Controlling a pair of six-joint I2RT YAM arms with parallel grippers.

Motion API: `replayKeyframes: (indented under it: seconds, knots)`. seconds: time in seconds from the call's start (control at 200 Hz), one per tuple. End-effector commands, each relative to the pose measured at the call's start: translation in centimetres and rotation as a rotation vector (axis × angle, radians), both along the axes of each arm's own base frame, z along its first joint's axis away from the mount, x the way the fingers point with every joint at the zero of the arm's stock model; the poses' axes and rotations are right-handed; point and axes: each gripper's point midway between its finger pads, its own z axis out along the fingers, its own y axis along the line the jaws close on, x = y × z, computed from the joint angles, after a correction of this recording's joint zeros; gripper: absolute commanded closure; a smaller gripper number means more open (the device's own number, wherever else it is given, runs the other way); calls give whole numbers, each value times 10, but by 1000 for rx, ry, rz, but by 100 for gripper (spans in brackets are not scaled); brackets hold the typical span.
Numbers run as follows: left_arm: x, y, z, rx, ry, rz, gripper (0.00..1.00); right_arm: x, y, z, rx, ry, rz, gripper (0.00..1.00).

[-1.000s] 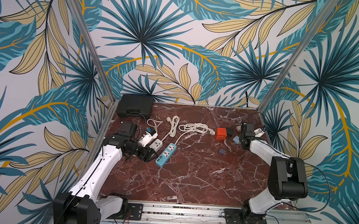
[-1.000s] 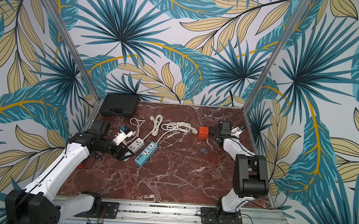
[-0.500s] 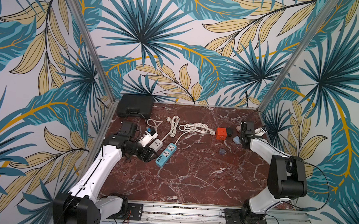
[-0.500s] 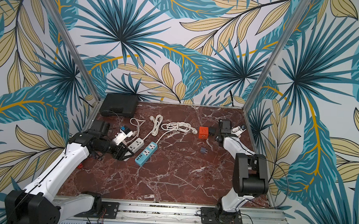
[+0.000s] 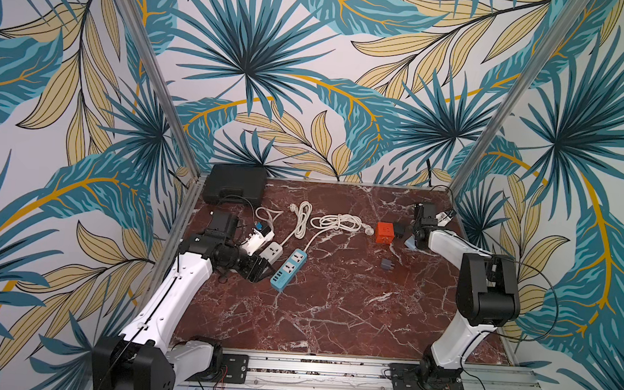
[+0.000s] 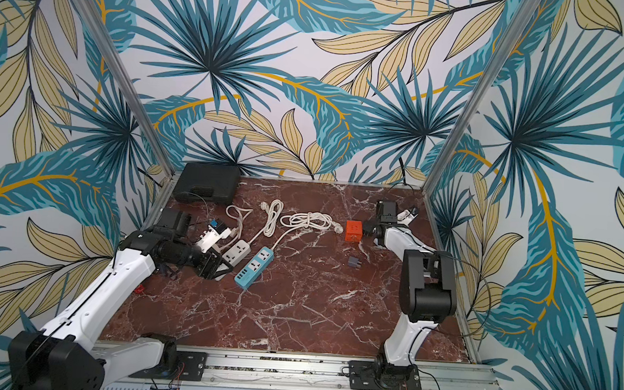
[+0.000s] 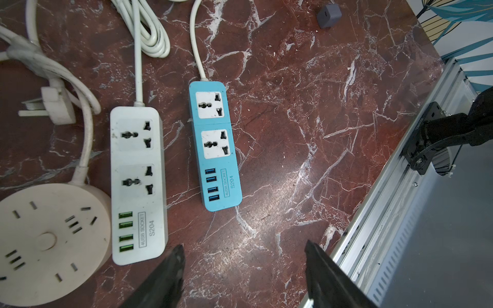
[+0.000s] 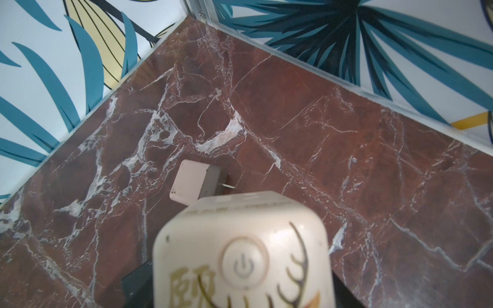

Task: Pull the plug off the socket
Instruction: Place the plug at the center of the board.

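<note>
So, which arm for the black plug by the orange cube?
Probably right: its hand, holding a white cube, sits beside the black plug; the left hand, open, is away by the white strip.

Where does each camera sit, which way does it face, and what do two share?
Top views: high at the front, looking down at the marble table; left arm, right arm show.
Left wrist: above the blue power strip, facing down; open left claw shows.
Right wrist: low, facing the far right corner; right claw grips a cream cube socket.
Shared: blue power strip, top and left wrist.
</note>
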Motion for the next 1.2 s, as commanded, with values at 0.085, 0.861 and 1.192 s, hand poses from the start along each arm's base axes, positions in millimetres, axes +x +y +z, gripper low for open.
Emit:
replayKeyframes:
  seconds: [0.085,0.861,1.192]
  knots:
    - [-2,1,-8,1,10,6,27,-6,-20,18,-64,-23,-25,97]
    - [-5,-1,-4,-11,-1,-5,27,-27,-44,-13,23,90,-78,56]
    - [-5,-2,-4,-16,1,-10,27,-38,-47,-15,11,144,-112,41]
